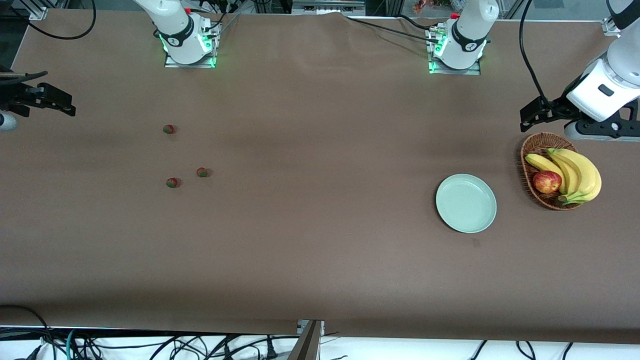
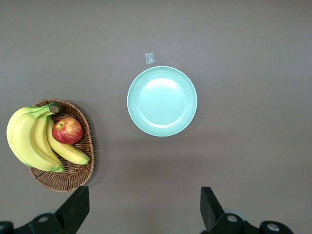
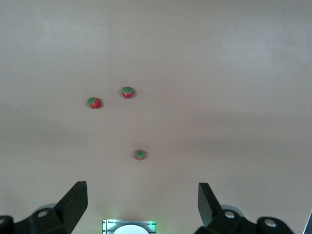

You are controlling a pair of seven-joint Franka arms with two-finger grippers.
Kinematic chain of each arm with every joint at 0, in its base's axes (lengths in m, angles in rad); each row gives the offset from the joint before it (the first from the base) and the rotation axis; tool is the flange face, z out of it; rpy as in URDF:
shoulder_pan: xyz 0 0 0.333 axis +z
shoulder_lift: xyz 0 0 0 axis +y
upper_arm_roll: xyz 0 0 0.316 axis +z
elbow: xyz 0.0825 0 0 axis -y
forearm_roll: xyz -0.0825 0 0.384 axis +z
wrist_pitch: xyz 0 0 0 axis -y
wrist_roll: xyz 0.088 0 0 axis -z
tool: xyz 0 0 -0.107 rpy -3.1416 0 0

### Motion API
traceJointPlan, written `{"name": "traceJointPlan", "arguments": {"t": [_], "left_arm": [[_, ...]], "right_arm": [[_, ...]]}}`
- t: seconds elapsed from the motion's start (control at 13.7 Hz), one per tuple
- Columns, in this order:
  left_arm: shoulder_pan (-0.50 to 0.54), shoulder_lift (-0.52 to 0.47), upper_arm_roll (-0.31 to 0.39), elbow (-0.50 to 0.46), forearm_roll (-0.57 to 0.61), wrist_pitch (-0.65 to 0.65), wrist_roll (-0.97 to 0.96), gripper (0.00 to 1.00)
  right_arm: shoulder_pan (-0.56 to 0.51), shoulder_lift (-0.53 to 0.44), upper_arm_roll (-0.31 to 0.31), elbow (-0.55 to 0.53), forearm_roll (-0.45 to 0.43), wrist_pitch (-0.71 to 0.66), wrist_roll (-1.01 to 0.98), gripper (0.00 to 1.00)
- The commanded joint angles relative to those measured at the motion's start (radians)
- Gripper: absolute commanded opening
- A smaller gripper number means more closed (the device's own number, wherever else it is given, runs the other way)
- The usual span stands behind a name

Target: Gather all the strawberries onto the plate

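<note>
Three small red strawberries with green caps lie apart on the brown table toward the right arm's end: one (image 1: 169,129) nearer the robots, two (image 1: 202,172) (image 1: 172,182) nearer the front camera. The right wrist view shows all three (image 3: 95,103) (image 3: 128,92) (image 3: 140,155). The pale mint-green plate (image 1: 466,203) (image 2: 162,101) sits empty toward the left arm's end. My right gripper (image 1: 6,112) (image 3: 141,188) hangs open and empty, high over its end of the table. My left gripper (image 1: 605,133) (image 2: 144,191) hangs open and empty, high over the table beside the basket.
A brown wicker basket (image 1: 536,145) (image 2: 73,178) with bananas (image 1: 575,172) (image 2: 29,141) and a red apple (image 1: 547,181) (image 2: 67,130) stands beside the plate at the left arm's end. A small pale tag (image 2: 149,58) lies by the plate.
</note>
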Motion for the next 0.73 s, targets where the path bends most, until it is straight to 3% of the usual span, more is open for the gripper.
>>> {"name": "traceJointPlan", "arguments": {"t": [0.0, 0.66], "left_arm": [[-0.004, 0.001, 0.0, 0.029, -0.017, -0.022, -0.008, 1.0], [-0.004, 0.002, 0.0, 0.029, -0.017, -0.024, -0.008, 1.0]], "right_arm": [[0.0, 0.016, -0.004, 0.034, 0.015, -0.015, -0.005, 1.0], [-0.005, 0.043, -0.007, 0.042, 0.035, -0.007, -0.007, 1.0]]}}
